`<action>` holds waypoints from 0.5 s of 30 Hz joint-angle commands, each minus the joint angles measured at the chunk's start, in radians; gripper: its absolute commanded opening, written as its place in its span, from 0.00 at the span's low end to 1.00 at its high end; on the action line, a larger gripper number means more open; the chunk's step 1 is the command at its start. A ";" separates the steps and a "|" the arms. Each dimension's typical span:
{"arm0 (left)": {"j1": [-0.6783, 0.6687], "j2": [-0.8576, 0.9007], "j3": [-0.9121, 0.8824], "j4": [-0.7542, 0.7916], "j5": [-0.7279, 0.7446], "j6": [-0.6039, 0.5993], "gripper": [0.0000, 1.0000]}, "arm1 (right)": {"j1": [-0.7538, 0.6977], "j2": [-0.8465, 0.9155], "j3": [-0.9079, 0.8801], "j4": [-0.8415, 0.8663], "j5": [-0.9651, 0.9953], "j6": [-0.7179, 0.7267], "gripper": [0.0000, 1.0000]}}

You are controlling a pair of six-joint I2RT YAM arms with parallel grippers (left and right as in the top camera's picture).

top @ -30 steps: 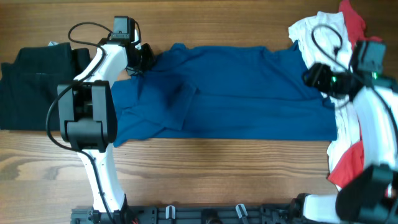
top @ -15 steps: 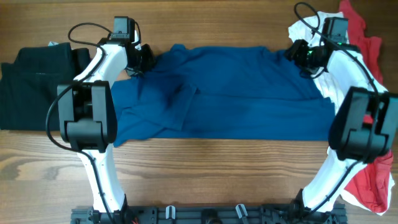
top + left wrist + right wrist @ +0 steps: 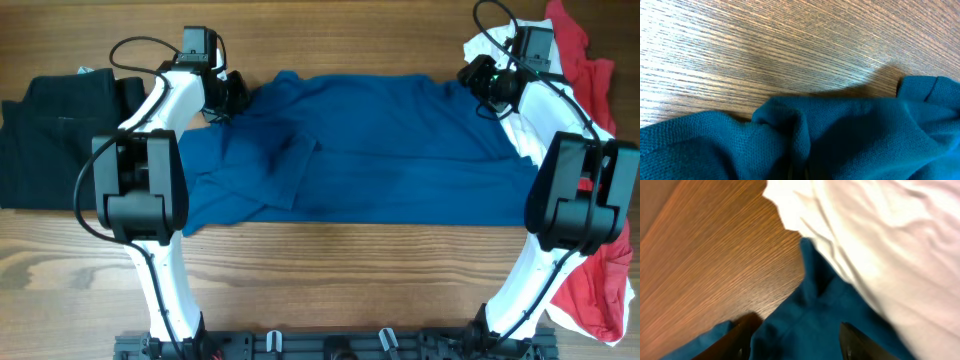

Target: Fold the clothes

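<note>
A large royal-blue shirt (image 3: 380,150) lies spread across the middle of the wooden table (image 3: 320,260). My left gripper (image 3: 228,95) is at the shirt's far left corner, shut on a bunched fold of the blue cloth (image 3: 800,145); its fingers are buried under the fabric in the left wrist view. At the shirt's far right corner my right gripper (image 3: 478,80) is open. Its dark fingertips (image 3: 737,340) stand wide apart on either side of the blue cloth (image 3: 810,315), not pinching it.
A black garment (image 3: 50,130) lies at the left edge. A white garment (image 3: 505,45) (image 3: 890,240) and a red one (image 3: 590,290) are piled along the right side, the white one touching the blue corner. Bare wood (image 3: 765,45) lies beyond the shirt's far edge.
My right arm has swung from over the white and red pile to the shirt's far right corner, and its jaws have narrowed a little. The left arm has not moved.
</note>
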State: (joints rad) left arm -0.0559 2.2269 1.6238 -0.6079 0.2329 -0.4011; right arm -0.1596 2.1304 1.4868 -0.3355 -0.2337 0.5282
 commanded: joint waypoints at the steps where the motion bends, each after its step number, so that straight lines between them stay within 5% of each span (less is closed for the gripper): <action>1: 0.007 -0.027 -0.003 -0.011 -0.013 0.002 0.04 | 0.005 0.030 0.018 0.014 0.069 0.025 0.57; 15: 0.007 -0.028 -0.003 -0.011 -0.014 0.002 0.04 | 0.016 0.126 0.018 0.098 0.097 0.050 0.59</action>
State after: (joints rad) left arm -0.0559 2.2269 1.6238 -0.6102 0.2329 -0.4011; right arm -0.1535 2.2047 1.5009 -0.2481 -0.1669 0.5644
